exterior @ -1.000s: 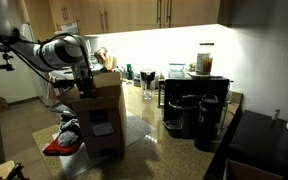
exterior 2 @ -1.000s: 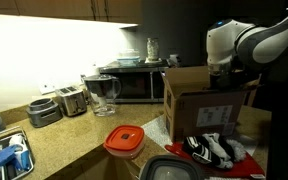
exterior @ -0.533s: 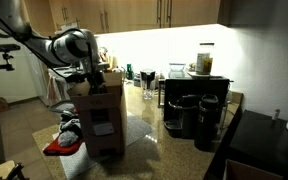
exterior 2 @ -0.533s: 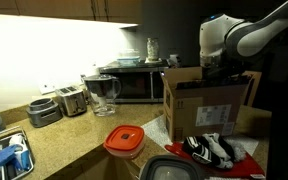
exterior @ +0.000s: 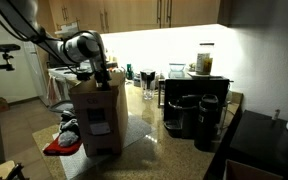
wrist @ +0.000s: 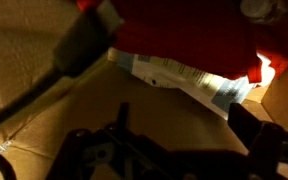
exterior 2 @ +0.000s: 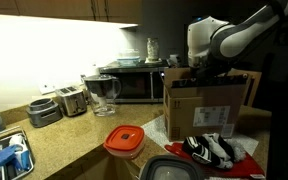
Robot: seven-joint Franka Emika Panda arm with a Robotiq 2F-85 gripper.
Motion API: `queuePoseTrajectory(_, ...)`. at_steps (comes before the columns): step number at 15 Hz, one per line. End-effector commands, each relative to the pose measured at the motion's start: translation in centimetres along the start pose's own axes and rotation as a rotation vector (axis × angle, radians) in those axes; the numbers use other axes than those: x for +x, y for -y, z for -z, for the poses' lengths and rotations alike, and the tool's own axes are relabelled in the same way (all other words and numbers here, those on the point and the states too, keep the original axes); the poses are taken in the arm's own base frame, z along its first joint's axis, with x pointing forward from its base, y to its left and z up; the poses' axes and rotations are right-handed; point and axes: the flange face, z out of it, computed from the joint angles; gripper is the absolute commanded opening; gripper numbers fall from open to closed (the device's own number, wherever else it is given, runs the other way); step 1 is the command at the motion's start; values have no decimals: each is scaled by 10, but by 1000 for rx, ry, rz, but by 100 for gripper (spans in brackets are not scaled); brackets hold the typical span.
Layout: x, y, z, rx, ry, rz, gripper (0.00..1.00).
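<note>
Since a second ago the arm (exterior: 79, 45) has swung sideways and now hangs over the open top of the cardboard box (exterior: 96, 118), with its jaws just inside the rim in both exterior views. In the wrist view the jaws stand spread apart with nothing between them, above a red packet (wrist: 184, 30) and a black cable (wrist: 74, 50). The box stands upright on the bench (exterior 2: 64, 140), near a red-lidded tub (exterior 2: 125, 140).

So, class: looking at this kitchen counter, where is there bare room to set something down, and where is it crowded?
Bare counter lies between the toaster and the orange-lidded container. Another free strip runs between the cardboard box and the coffee makers. It is crowded at the box's foot, around the black-and-white cloth.
</note>
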Motion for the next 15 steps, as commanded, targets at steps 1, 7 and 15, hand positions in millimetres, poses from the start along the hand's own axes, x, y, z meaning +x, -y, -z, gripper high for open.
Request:
queuePoseTrajectory(1,9,13,-11,37,30,86,100)
queuePoseTrajectory(7,18,17,-24,106,159,195,100)
queuePoseTrajectory(15,25,26,-42,130,269,301,100)
